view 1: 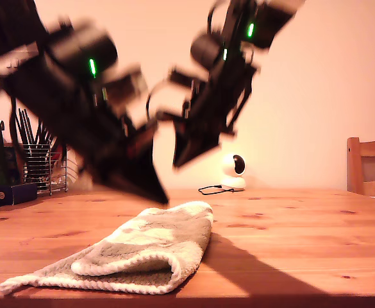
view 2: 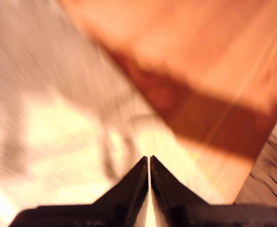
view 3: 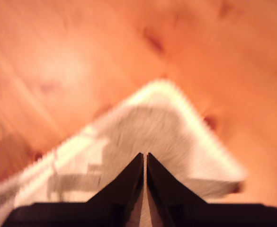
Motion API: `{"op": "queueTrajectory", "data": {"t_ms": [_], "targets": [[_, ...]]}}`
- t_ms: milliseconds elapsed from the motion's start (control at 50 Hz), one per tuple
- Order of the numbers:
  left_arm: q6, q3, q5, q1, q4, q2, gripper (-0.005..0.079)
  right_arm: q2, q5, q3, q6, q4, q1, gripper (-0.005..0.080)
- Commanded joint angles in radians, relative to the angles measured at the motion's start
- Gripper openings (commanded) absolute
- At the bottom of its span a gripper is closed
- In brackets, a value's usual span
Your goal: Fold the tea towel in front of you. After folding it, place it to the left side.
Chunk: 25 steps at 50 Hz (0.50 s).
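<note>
On the knotty wooden table (view 1: 290, 224), a folded fluffy tea towel (view 1: 142, 250); both grippers' fingers pressed together, empty.

Both wrist views are motion-blurred; the tea towel (view 2: 58, 118) shows no weave (only pale streaks).

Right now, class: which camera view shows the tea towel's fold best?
The exterior view: the whole tea towel lies folded over on the table, its rolled edge facing the camera. The wrist views show only blurred patches of cloth, one with a corner.
</note>
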Motion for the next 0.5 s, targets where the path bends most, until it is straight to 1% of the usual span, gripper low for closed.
{"op": "queueTrajectory", "data": {"t_ms": [0, 120, 240, 480], "targets": [[0.012, -0.018, -0.016, -0.001, 0.001, -0.027, -0.0019, -0.042, 0.018, -0.004, 0.004, 0.024, 0.002, -0.0012], [0.031, -0.026, -0.033, -0.001, -0.008, -0.079, -0.0019, -0.1, 0.039, -0.043, 0.006, 0.058, 0.002, -0.0012], [0.039, -0.063, -0.048, -0.001, -0.007, -0.132, -0.0019, -0.171, 0.044, -0.105, 0.002, 0.072, 0.002, -0.0012], [0.058, -0.174, -0.082, 0.004, 0.008, -0.23, -0.0019, -0.354, 0.044, -0.377, -0.003, 0.182, -0.002, -0.0012]]}}
